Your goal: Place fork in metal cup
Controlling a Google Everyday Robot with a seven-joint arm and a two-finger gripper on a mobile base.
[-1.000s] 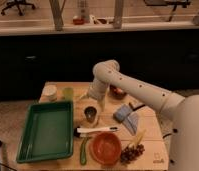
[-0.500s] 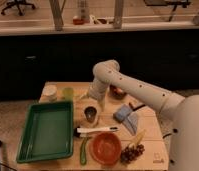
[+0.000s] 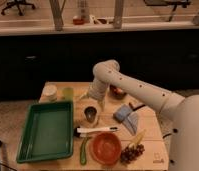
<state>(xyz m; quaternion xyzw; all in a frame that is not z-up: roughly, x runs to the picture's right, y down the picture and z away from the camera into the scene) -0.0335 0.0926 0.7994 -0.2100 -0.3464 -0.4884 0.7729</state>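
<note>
Just above the metal cup [image 3: 90, 114], the gripper [image 3: 96, 103] hangs with its fingers spread.

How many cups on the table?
3. Squat white cup at the far corner beyond the green tray, pale green cup right beside it, metal cup mid-table by the tray's edge. The open gripper hangs just behind the metal cup; the arm may hide more.
</note>
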